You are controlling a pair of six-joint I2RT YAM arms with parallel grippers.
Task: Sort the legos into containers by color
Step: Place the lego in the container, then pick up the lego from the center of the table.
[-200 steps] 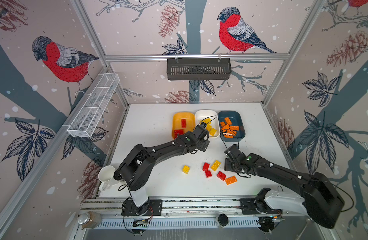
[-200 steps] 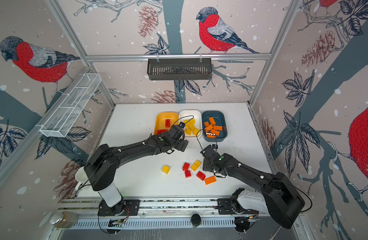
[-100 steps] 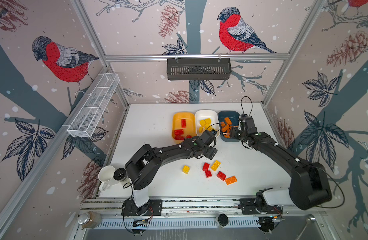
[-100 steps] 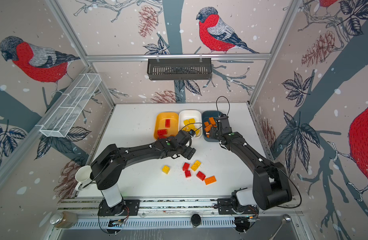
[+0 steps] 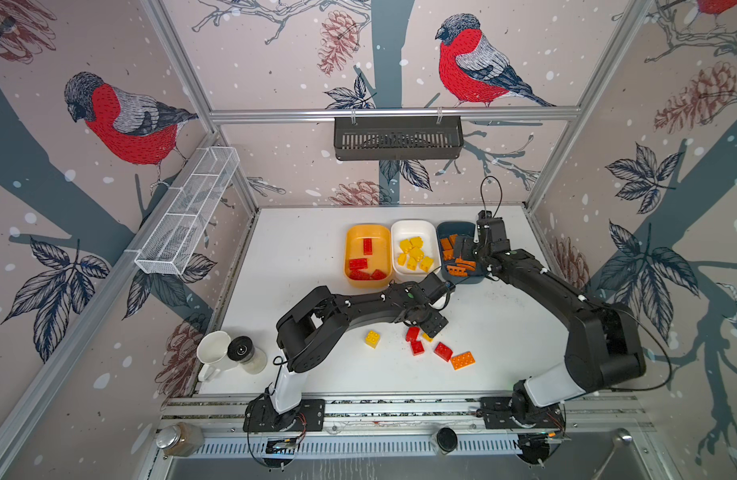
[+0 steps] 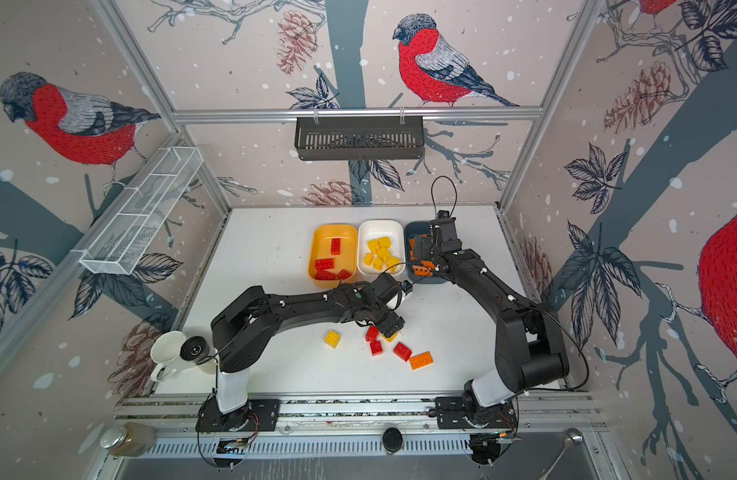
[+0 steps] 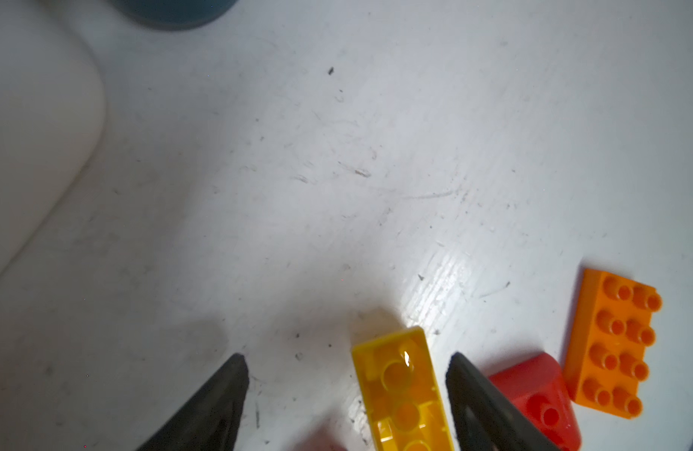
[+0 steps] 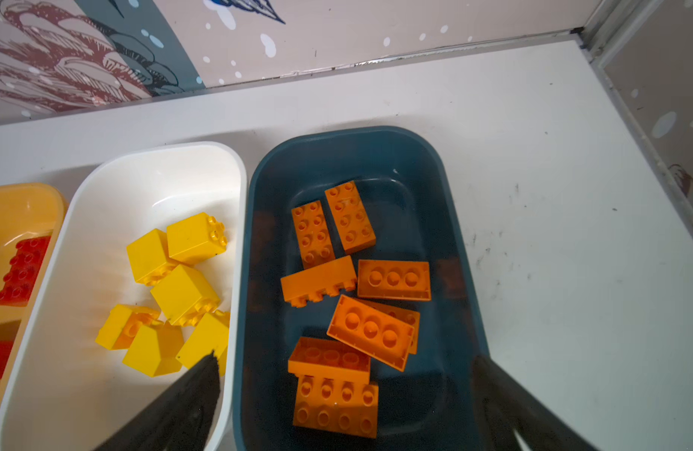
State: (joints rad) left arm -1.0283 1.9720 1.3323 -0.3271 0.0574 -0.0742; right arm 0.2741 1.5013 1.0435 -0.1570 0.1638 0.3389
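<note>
Legos (image 5: 442,351) lie loose near the front; the left gripper (image 7: 347,358) straddles a yellow brick (image 7: 403,394), jaws open for pinching, while the right gripper (image 8: 344,358) hangs open, empty, above the far blue tray (image 8: 423,187).

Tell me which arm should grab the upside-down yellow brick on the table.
Left. Its open left gripper straddles the yellow brick; the right gripper hangs open over the teal tray, well away.
</note>
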